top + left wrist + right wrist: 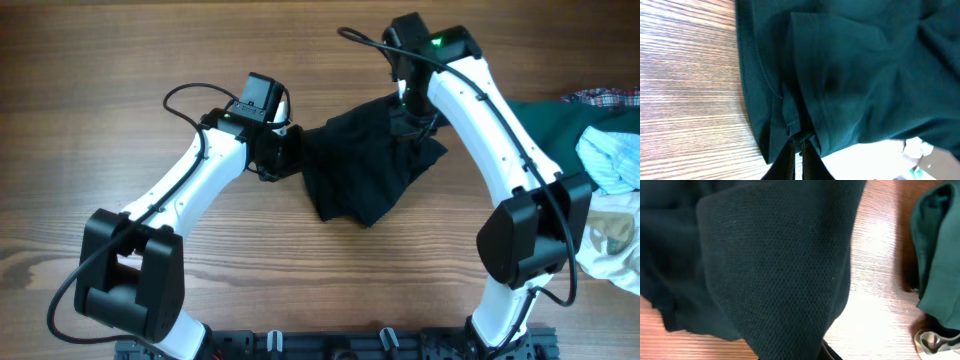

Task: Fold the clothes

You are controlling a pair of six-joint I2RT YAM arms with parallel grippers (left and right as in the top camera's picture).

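Note:
The clothes, a black polo shirt (365, 160), hang bunched between my two grippers over the middle of the table. My left gripper (288, 146) is shut on the shirt's left edge; in the left wrist view its dark fingertips (790, 155) pinch a hemmed fold of the shirt (850, 75). At the shirt's upper right my right gripper (408, 118) is shut on the fabric. In the right wrist view the shirt (775, 270) drapes over the fingers and hides them almost wholly.
A dark green garment (560, 130) lies at the right edge of the wooden table (100, 60), with a pale striped garment (612, 160) and a cream cloth (612, 245) piled on it. The green garment (940, 255) also shows in the right wrist view.

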